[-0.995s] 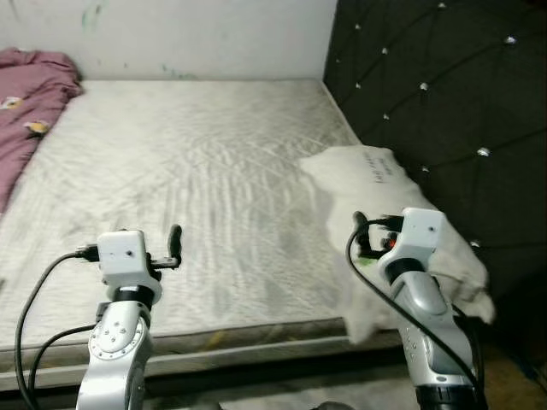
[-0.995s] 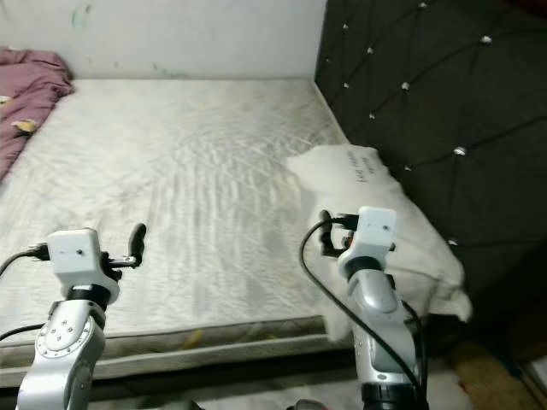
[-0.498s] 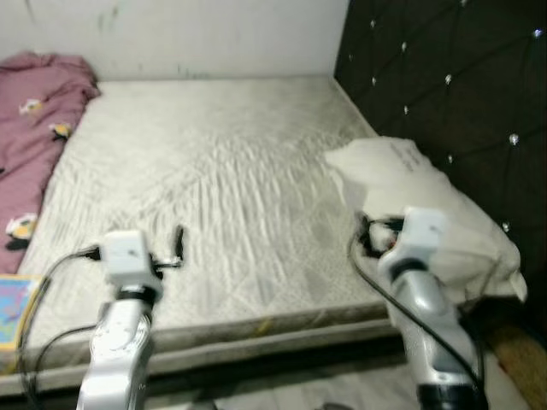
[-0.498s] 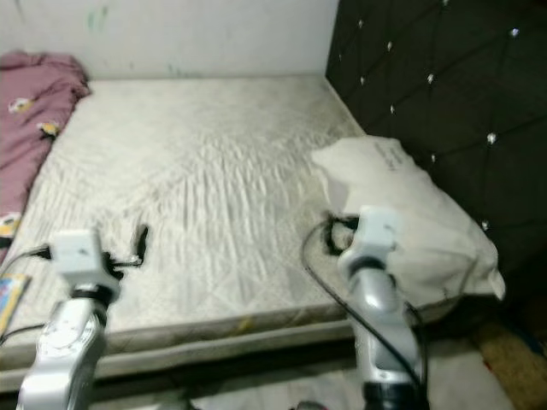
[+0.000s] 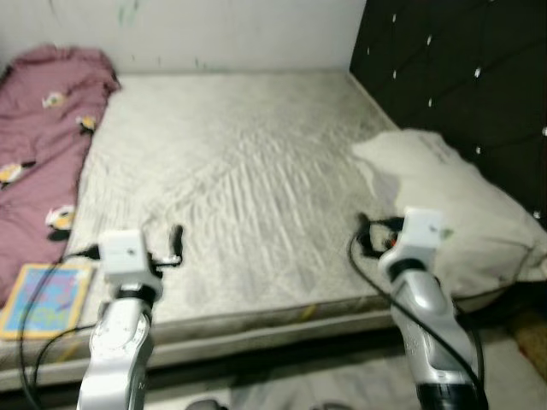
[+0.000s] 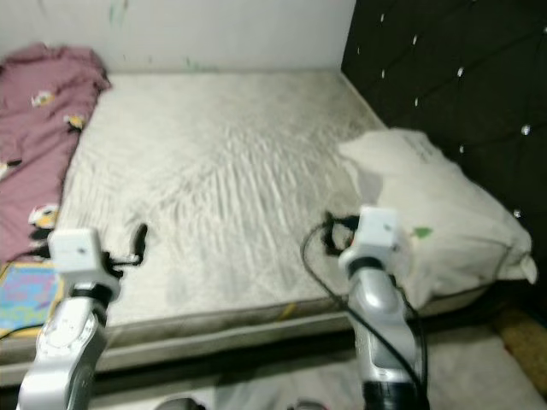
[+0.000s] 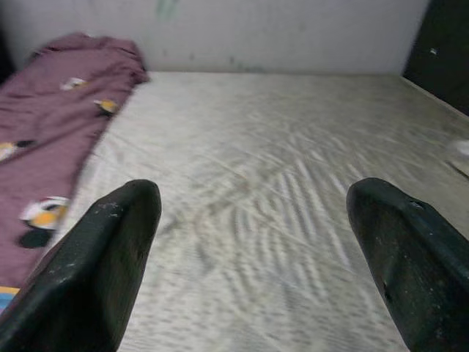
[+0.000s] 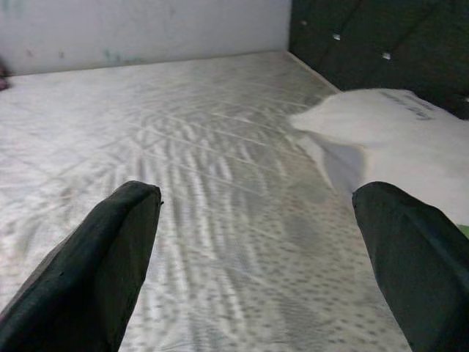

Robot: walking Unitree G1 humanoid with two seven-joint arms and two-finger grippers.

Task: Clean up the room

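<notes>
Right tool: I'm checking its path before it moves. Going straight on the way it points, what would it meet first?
Probably the mattress: the right tool is open and points low across it toward the far wall. The pillow lies off to one side, seemingly outside that line, though depth is unclear.

The bed (image 5: 239,171) lies before me. A blanket (image 5: 43,137) lies along its left side, a book (image 5: 47,299) at its near left corner, a pillow (image 5: 461,213) on its right against the headboard (image 5: 461,77).

Black tufted headboard (image 5: 461,77) beside pale wall (image 5: 214,30)
</notes>
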